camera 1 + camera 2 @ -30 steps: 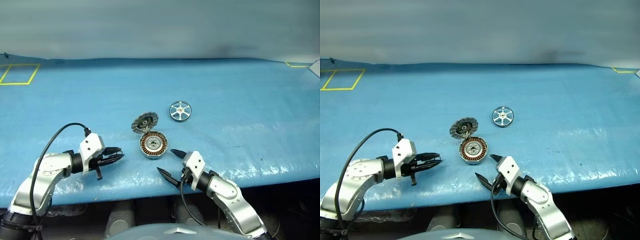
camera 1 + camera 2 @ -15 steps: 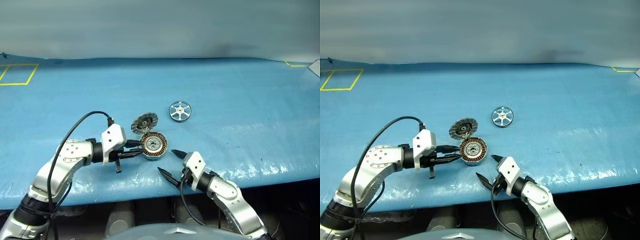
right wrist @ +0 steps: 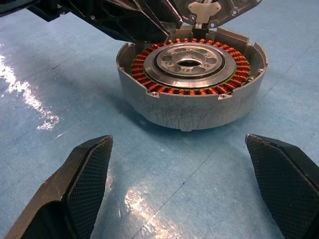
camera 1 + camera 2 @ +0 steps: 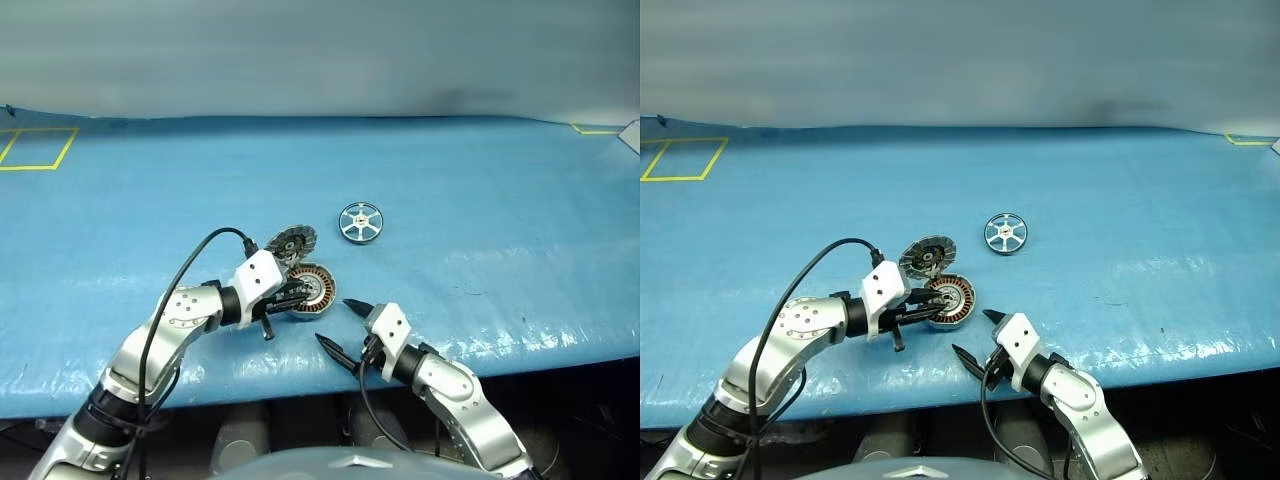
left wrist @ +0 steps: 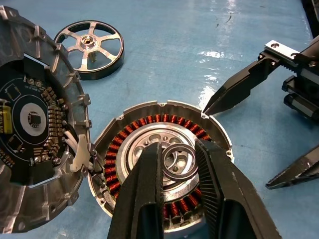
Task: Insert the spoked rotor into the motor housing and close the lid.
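The motor housing (image 4: 312, 288), a round silver cup with copper windings, sits open on the blue table. Its toothed grey lid (image 4: 290, 243) stands tilted up on the hinge behind it, showing its dark inner face (image 5: 35, 124). The spoked rotor (image 4: 360, 221) lies flat beyond the housing to the right, apart from both grippers. My left gripper (image 5: 182, 147) reaches over the housing's hub from the left, shut on a small silver ring (image 5: 178, 162). My right gripper (image 4: 333, 322) stands wide open just in front of the housing (image 3: 189, 107), holding nothing.
A blue sheet covers the table, whose front edge runs just under my right wrist. A yellow tape square (image 4: 35, 148) marks the far left and a yellow tape corner (image 4: 595, 128) the far right. A black cable loops above my left arm.
My left arm has swung right across the table, bringing its fingers from well left of the housing to over its hub. The right arm and the parts have not moved.
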You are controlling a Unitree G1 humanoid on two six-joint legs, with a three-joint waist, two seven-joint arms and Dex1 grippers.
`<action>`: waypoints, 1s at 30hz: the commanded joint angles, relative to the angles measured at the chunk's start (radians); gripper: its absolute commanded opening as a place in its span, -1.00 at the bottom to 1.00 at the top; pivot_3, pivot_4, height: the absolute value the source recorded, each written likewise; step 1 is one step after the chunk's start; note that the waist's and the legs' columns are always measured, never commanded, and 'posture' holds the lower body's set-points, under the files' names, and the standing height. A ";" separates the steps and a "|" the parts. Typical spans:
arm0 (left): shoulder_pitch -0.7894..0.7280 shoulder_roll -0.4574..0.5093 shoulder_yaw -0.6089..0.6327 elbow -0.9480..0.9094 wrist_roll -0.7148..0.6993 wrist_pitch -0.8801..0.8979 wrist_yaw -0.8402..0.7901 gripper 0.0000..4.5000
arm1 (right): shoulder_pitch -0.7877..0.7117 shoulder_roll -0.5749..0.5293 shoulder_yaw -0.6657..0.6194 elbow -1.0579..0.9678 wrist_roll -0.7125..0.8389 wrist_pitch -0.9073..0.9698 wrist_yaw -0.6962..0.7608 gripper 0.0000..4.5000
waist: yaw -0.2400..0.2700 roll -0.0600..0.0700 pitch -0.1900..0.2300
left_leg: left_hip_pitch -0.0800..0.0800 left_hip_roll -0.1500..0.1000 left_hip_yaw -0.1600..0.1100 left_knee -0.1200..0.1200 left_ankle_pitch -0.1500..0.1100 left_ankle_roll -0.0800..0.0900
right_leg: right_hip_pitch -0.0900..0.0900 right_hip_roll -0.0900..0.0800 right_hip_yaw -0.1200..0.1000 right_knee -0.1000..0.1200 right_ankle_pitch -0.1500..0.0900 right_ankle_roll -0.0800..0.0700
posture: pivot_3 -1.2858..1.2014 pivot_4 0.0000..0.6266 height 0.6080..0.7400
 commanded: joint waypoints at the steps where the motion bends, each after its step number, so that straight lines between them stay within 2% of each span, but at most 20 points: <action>1: -0.023 -0.018 -0.011 0.007 0.024 -0.002 0.020 -0.72 | -0.007 0.004 -0.004 -0.024 0.005 0.001 0.000 1.00 | 0.000 0.000 0.000 | 0.000 0.000 0.000 0.000 0.000 0.000 | 0.000 0.000 0.000 0.000 0.000 0.000 | 0.03 -0.52 1.00; 30: -0.085 -0.061 -0.070 0.074 0.096 0.022 0.039 -0.72 | 0.005 0.020 -0.009 -0.031 0.006 0.003 -0.022 1.00 | 0.000 0.000 0.000 | 0.000 0.000 0.000 0.001 0.000 0.000 | 0.001 0.000 0.000 0.001 0.000 0.000 | 0.03 -0.52 1.00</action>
